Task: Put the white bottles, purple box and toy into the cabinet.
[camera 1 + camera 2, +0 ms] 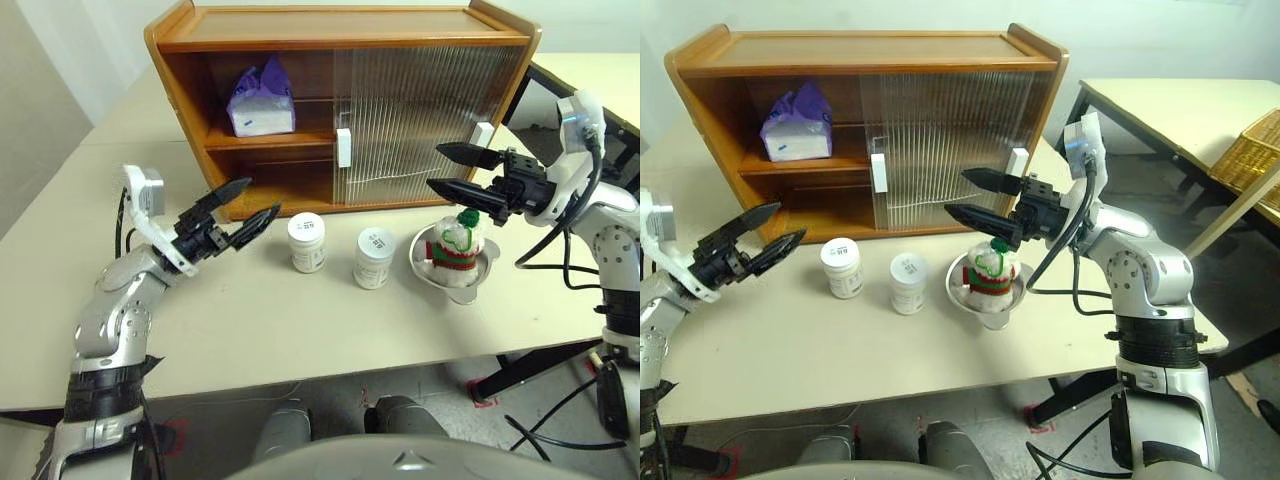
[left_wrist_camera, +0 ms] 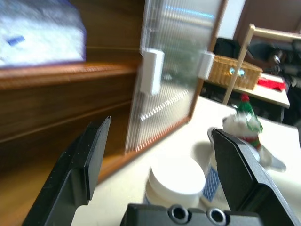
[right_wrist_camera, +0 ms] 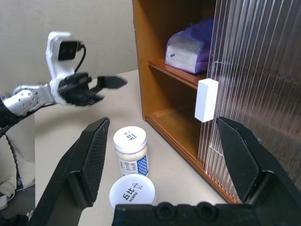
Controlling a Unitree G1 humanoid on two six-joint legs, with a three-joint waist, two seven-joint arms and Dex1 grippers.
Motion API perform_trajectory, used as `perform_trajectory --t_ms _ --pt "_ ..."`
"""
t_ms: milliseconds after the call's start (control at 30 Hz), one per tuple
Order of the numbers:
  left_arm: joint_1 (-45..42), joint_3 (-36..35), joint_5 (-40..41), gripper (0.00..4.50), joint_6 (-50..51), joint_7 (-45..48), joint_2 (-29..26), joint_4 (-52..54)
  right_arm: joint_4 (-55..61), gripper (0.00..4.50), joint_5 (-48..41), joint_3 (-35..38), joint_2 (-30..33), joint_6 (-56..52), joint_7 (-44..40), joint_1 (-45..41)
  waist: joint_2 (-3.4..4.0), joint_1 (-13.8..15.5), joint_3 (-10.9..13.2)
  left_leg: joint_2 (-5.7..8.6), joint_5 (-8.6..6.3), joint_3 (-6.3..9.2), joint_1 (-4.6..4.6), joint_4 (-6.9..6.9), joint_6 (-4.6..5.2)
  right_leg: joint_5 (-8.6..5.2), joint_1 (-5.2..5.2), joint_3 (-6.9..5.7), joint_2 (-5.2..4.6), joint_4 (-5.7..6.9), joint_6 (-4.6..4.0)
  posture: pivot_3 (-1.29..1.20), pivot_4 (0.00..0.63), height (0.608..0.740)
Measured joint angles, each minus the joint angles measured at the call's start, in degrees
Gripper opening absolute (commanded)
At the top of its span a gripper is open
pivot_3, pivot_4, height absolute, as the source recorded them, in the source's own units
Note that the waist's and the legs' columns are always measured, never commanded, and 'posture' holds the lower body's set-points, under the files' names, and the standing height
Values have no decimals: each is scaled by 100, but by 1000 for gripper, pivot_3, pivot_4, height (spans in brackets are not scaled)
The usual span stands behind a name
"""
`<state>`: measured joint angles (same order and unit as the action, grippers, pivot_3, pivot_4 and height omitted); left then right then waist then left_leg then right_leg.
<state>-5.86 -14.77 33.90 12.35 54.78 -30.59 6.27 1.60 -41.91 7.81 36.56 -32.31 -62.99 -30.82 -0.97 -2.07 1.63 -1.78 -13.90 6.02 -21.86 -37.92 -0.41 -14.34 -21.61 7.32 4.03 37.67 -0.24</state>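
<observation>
Two white bottles, one toy

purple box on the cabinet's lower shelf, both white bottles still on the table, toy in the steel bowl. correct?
Not quite. The purple box sits on the upper shelf of the cabinet, as the left eye view shows. The rest holds: both white bottles stand on the table, and the toy is in the steel bowl.

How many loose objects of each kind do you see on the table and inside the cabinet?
White bottles: 2
Purple box: 1
Toy: 1
Steel bowl: 1
Total: 5
</observation>
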Motion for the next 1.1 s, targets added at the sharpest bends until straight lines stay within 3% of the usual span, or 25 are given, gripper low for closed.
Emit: perform_trajectory --t_ms 433,1100 --pt "243 488 -780 4461 -1084 515 28 -1134 15 4500 -3 2 32 -35 3 -14 20 -16 -12 -59 -2 -2 -10 20 -3 6 -32 -5 23 1 -23 -79 24 740" --pt "-334 929 -1231 4461 -1915 542 387 -2414 162 4500 -26 56 94 -129 67 4 26 -84 -16 -55 -2 -14 -31 19 -2 3 -45 -6 24 0 -15 -103 25 740"
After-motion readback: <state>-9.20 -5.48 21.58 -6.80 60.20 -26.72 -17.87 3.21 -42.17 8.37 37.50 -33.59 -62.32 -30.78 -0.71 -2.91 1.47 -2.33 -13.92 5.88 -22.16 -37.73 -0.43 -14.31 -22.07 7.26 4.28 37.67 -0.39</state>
